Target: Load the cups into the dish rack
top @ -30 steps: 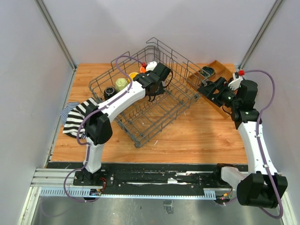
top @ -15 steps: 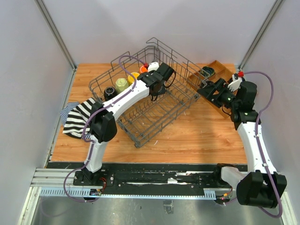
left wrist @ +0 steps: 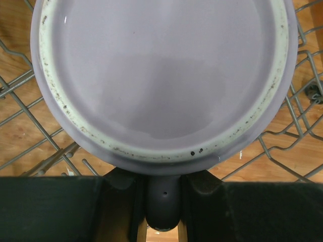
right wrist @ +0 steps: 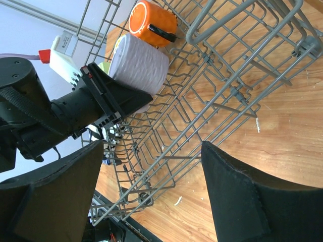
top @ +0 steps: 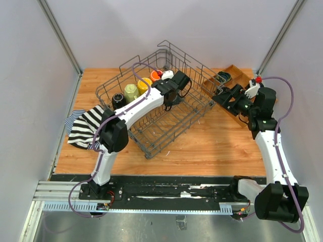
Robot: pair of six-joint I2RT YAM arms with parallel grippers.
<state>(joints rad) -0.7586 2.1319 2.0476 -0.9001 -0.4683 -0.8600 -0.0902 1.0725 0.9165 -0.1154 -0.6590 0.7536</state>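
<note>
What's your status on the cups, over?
Left gripper shut on lavender mug by its handle, inside dish rack. Right gripper open, empty, outside rack. Orange mug close beside lavender mug.

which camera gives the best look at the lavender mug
Right wrist: it shows the lavender mug from the side, gripped by the left hand over the dish rack, beside the orange mug. Left wrist shows only its base, filling the frame. Top external hides it almost entirely under the arm.
</note>
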